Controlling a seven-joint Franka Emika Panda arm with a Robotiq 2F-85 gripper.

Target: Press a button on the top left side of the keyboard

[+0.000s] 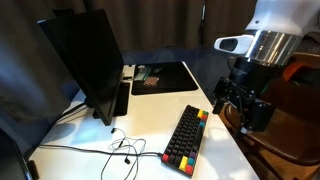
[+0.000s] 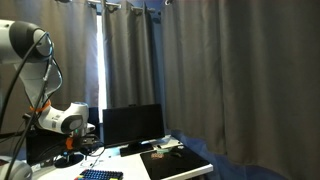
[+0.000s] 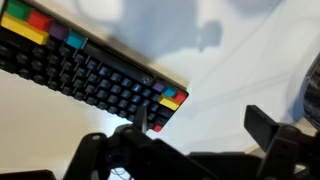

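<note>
The keyboard (image 1: 186, 138) is compact and black with small clusters of red, orange, yellow and green keys at its ends. It lies on the white desk in front of the monitor. It also shows at the bottom of an exterior view (image 2: 100, 175) and in the wrist view (image 3: 90, 70), upper left. My gripper (image 1: 236, 110) hovers above the desk just beside the keyboard's near end. In the wrist view the gripper (image 3: 205, 125) is open and empty. One finger sits over the keyboard's coloured corner and the other over bare desk.
A large black monitor (image 1: 85, 60) stands at the desk's left and also shows in an exterior view (image 2: 132, 128). A black mouse mat (image 1: 165, 76) lies at the back. A thin cable (image 1: 118, 148) trails over the desk. A brown wooden object (image 1: 290, 120) is behind the gripper.
</note>
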